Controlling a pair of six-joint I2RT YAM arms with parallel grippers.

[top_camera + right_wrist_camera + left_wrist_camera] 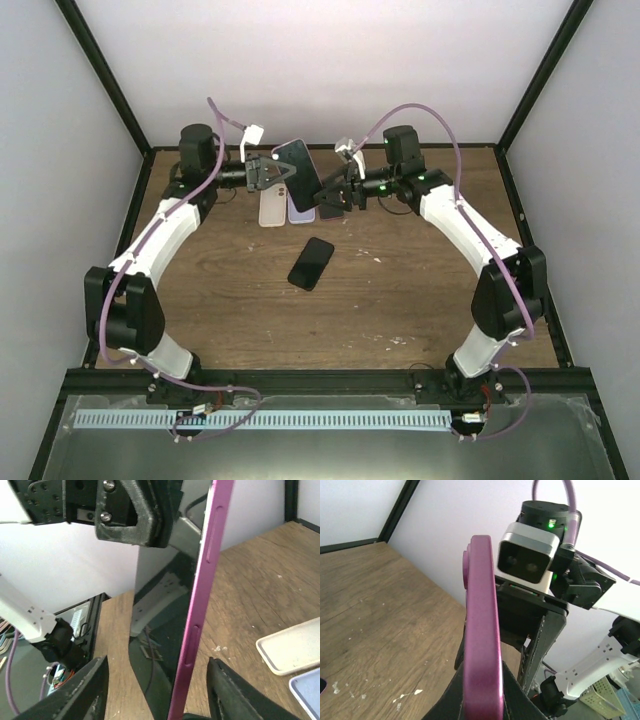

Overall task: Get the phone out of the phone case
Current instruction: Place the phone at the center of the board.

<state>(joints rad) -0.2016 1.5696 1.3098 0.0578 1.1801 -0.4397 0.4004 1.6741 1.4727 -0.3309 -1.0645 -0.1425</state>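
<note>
A phone in a magenta case (300, 172) is held upright in the air over the back middle of the table. My left gripper (268, 172) is shut on its upper part; in the left wrist view the case's edge (482, 630) runs up between my black fingers (445, 700). My right gripper (332, 197) is open, its fingers standing apart on both sides of the phone's lower end. In the right wrist view the dark screen and magenta edge (200, 615) pass between the spread fingers (92, 690), with gaps on both sides.
A bare black phone (311, 263) lies flat mid-table. A white case (271, 208) and a lavender case (300, 212) lie under the held phone, also in the right wrist view (292, 652). The right arm's camera (527, 560) is close behind the phone.
</note>
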